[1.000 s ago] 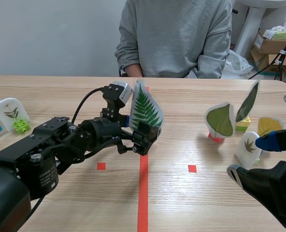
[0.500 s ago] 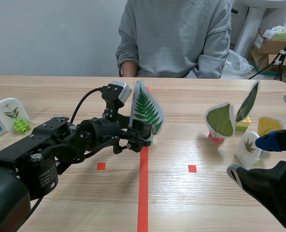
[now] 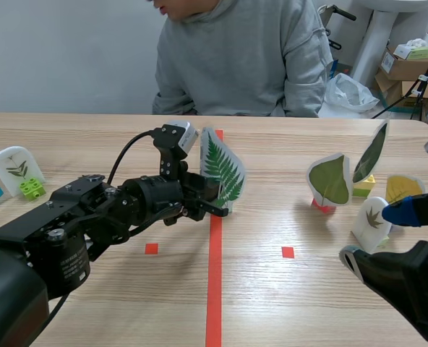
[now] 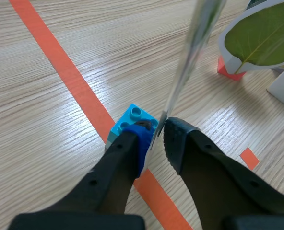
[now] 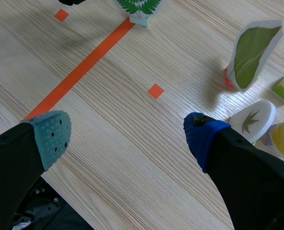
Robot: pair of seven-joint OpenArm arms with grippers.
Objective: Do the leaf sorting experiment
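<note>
The left gripper is pinching the fern card just above its blue block, which is sitting on the red line. The right gripper is hanging with fingers wide apart, at four o'clock from the card.

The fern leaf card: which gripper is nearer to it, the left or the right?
Left. The left gripper is shut on the fern leaf card, just above its blue block. The right gripper is open and well apart from it.
</note>
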